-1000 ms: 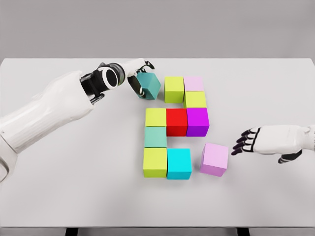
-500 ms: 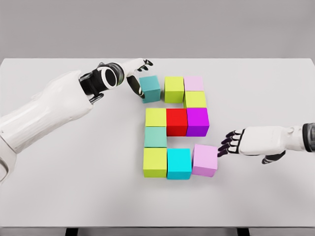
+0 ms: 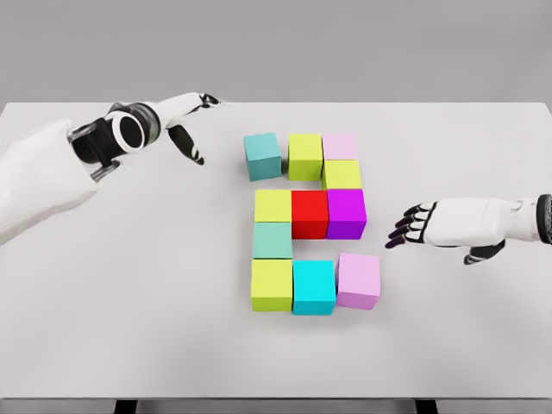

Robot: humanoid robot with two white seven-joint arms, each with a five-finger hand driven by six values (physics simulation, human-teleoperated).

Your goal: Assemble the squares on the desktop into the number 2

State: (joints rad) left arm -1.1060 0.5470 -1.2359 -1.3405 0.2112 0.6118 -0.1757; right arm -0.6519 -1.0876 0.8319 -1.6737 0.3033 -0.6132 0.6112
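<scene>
Coloured cubes lie on the white table (image 3: 129, 302) in the shape of a 2. The top row is a teal cube (image 3: 262, 156), a lime cube (image 3: 305, 156) and a pale pink cube (image 3: 340, 147). Below come a yellow-green cube (image 3: 342, 175), then a yellow cube (image 3: 273, 206), a red cube (image 3: 310, 214) and a purple cube (image 3: 346, 213). A sea-green cube (image 3: 272, 241) leads down to a lime cube (image 3: 272, 285), a cyan cube (image 3: 313, 286) and a lilac cube (image 3: 359, 281). My left hand (image 3: 194, 129) is open, left of the teal cube and apart from it. My right hand (image 3: 412, 227) is open, right of the lilac cube.
The table's far edge runs just behind the top row, against a grey wall. My left forearm (image 3: 43, 172) crosses the table's left part and my right forearm (image 3: 496, 222) comes in at mid-right.
My left hand has let go of the teal cube, now beside the lime cube, and drawn back left. My right hand pushed the lilac cube against the cyan cube, then pulled slightly away.
</scene>
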